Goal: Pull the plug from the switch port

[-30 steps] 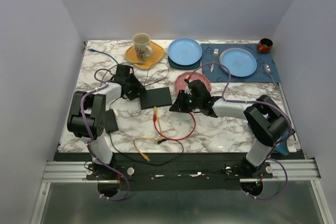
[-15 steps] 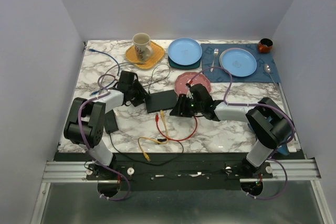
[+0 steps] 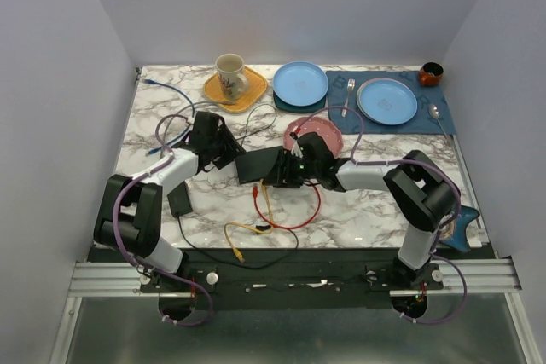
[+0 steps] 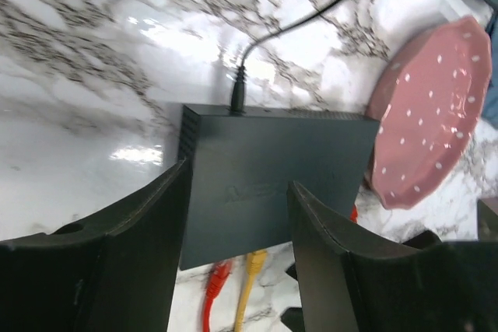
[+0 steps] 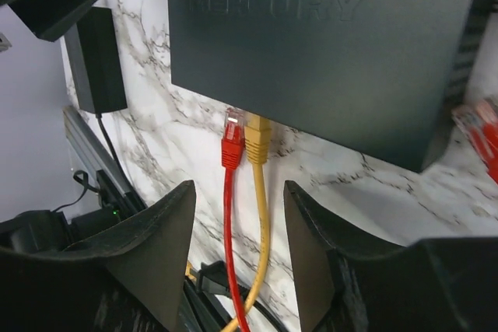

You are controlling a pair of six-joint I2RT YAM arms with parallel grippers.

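The switch [image 3: 258, 164] is a flat black box on the marble, also in the left wrist view [image 4: 272, 169] and the right wrist view [image 5: 327, 44]. A yellow plug [image 5: 258, 136] sits in its near edge and a red plug lies unplugged beside it; both show in the left wrist view, red [image 4: 216, 281] and yellow [image 4: 254, 266]. My right gripper [image 5: 239, 192] is open, its fingers either side of the two cables just short of the plugs, touching neither. My left gripper [image 4: 239, 180] is open over the switch's left end. From above, the left gripper [image 3: 230, 154] and right gripper [image 3: 278, 175] flank the switch.
A black power lead [image 4: 237, 91] enters the switch's far edge. The pink dotted plate [image 3: 314, 134] lies right beside the switch. A black power brick [image 3: 180, 199] lies to the left. Red [image 3: 309, 210] and yellow [image 3: 243, 229] cables loop toward the near edge. Plates, a mug and cutlery stand at the back.
My right gripper has moved left to the switch's socket edge, around the cables. My left gripper has moved right and forward over the switch's left end. The switch has turned slightly.
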